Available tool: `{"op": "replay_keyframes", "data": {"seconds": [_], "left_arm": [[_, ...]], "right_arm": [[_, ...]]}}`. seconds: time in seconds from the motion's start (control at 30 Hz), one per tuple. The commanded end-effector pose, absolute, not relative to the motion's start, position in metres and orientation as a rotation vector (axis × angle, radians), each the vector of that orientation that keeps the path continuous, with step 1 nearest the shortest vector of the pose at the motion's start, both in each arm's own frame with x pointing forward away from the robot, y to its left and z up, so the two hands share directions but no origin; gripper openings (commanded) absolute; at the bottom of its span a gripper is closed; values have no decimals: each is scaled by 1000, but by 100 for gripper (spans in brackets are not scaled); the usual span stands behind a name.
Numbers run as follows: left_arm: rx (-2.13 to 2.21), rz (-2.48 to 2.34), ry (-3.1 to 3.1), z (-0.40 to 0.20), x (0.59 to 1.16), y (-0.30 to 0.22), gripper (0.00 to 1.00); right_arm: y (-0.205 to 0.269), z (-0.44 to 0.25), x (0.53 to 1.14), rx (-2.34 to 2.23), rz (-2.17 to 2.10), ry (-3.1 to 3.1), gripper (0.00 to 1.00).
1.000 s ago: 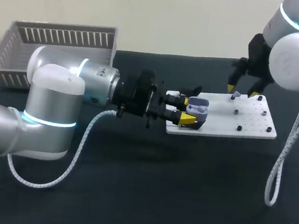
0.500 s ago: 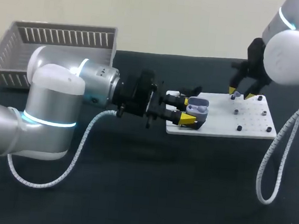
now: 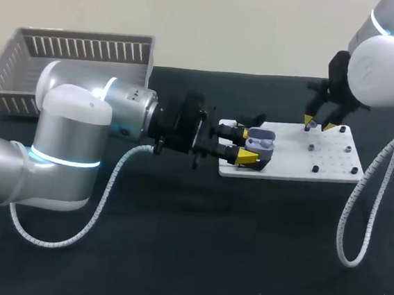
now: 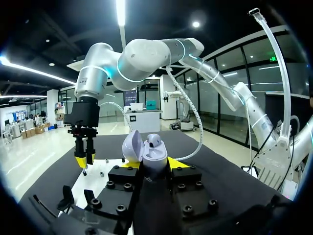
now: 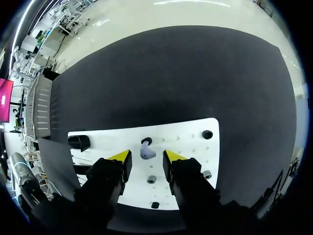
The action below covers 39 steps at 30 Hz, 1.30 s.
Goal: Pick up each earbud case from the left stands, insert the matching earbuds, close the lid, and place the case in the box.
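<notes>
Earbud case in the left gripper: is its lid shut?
No, the lid stands tipped up and open above the earbud case, which the left gripper holds between its yellow tips.

The right arm's end effector [image 3: 318, 124] sinks a little lower than a second ago and now hangs just over the earbud [image 5: 146, 153] on the white plate [image 3: 335, 157]. Its two yellow tips, spread wider before, stand closer together, one on each side of the earbud with a gap left on both sides. The arm's big white joint housing [image 3: 386, 68] shifts inward and slightly up. The cable [image 3: 359, 205] hanging from that arm swings along, and its low loop over the worktop [image 3: 243, 249] now sits further toward the left.
</notes>
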State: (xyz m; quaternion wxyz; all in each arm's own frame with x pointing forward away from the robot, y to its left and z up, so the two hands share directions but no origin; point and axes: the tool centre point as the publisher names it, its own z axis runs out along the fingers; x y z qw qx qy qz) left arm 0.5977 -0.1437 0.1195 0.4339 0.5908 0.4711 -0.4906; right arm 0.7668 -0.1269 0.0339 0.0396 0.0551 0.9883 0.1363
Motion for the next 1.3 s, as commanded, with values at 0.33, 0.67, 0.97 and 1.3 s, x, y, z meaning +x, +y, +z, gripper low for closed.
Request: {"op": "replay_keyframes", "data": {"seconds": [0.33, 0.67, 0.97, 1.3], "left_arm": [[1471, -1219, 1176, 120, 597, -144, 0], [1471, -1219, 1176, 120, 597, -144, 0], [1471, -1219, 1176, 120, 597, -144, 0], [1471, -1219, 1176, 120, 597, -144, 0]], "right_arm": [[-125, 28, 771, 175, 415, 3049, 39], [-123, 24, 772, 183, 408, 3065, 27], [-122, 36, 764, 188, 412, 3051, 0], [-126, 102, 727, 154, 443, 2990, 0]]}}
